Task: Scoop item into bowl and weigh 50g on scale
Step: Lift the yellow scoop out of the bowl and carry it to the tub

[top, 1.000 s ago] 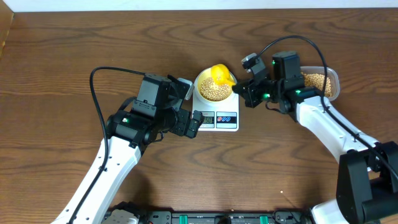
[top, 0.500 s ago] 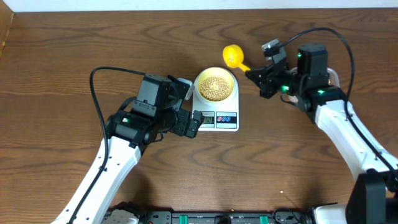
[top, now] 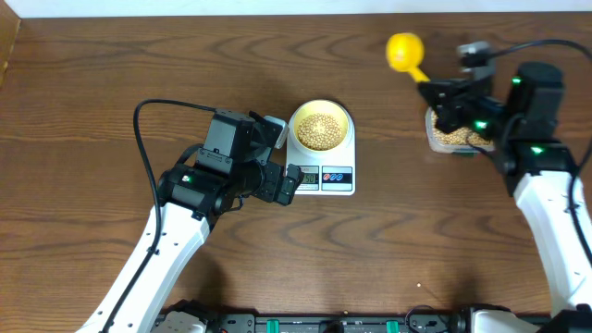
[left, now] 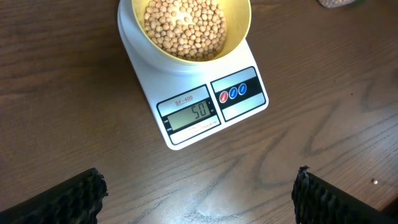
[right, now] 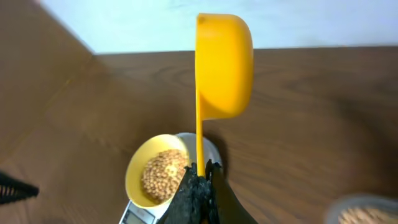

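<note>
Fifty, as best we can read it, shows on the display [left: 189, 115] of the scale [left: 146, 81]. The pale yellow bowl [left: 241, 31] sits on the scale at the top of the left wrist view, filled with soybeans [left: 185, 28]. We judge the weight met.

The left gripper [left: 199, 190] hangs wide open and empty just left of the scale. The right gripper [top: 444, 97] is clamped on the handle of the yellow scoop [top: 403, 51], whose long axis runs up-left from the jaws in the overhead frame. Whether it carries beans we cannot tell.

The clear tub [top: 444, 139] lies directly beneath that gripper at upper right, well apart from the bowl, so the right arm is nearer for returning the scoop.
</note>
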Robot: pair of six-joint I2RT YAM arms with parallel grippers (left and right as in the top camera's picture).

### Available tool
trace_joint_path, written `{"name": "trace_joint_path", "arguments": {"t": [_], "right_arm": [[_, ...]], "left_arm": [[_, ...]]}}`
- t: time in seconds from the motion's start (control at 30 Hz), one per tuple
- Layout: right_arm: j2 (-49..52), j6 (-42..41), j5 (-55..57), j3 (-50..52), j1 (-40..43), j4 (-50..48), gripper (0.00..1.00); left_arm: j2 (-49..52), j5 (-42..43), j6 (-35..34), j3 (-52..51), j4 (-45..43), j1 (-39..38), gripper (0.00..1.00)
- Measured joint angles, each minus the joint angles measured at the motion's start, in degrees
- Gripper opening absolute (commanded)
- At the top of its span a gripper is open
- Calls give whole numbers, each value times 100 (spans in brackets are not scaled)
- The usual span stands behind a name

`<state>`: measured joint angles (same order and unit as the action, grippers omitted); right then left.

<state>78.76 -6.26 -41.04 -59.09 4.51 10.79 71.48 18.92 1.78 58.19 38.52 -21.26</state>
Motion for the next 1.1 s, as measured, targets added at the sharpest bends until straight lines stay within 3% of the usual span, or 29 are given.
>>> {"name": "trace_joint_path", "arguments": {"t": [0.57,0.73,1.1], "right_arm": [[-201,-389,-7,0,1845,1460,1],[-214,-44,566,0,1963,2116,1],[-214,914,1502,0,1952,2603,1]], "left_arm": [[0,0,0,0,2,0,98],[0,0,0,0,0,0,98],[0,0,0,0,0,0,98]]}}
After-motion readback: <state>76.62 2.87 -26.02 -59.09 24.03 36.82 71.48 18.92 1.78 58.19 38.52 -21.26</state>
